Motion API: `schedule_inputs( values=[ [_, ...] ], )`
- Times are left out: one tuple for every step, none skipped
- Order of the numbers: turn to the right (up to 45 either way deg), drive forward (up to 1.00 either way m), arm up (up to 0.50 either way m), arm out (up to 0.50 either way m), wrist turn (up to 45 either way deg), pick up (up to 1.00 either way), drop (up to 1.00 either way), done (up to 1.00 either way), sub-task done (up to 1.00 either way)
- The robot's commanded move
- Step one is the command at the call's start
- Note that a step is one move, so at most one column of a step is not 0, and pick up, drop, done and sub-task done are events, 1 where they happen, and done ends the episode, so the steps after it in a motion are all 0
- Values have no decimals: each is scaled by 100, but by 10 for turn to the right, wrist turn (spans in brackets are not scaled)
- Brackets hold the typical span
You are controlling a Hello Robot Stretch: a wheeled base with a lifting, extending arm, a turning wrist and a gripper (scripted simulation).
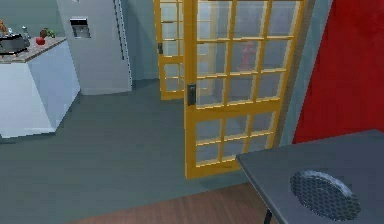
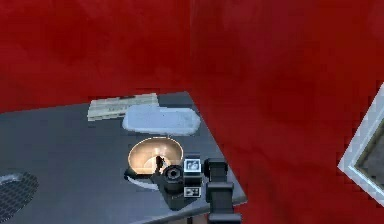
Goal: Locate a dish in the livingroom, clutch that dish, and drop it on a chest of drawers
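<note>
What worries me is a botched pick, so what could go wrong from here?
1. The gripper is at the tan dish on the grey table. I cannot tell whether it holds anything, so a lift may leave or tip the dish.
2. A pale tray lies just beyond the dish and could get shoved.
3. The red wall stands close, and turning with the arm out might strike it.

Arm side view: tabletop [image 2: 60,140] butts against the wall [image 2: 280,60]. Paper stack [image 2: 122,106] at the back, flat tray [image 2: 160,121] just in front of it, dish [image 2: 150,155] nearer still, hand [image 2: 160,174] at the dish's near edge. Mesh disc [image 2: 10,190] on the tabletop, far left. Forward view: glazed doors [image 1: 235,80] beyond the tabletop, fridge [image 1: 95,45] left of them.
</note>
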Motion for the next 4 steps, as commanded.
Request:
schedule_inputs(
  values=[
    [0,0,0,0,0,100,0,0,0],
    [0,0,10,0,0,0,0,0,0],
    [0,0,6,0,0,0,0,0,0],
    [0,0,0,0,-450,0,0,0,0]
  ],
)
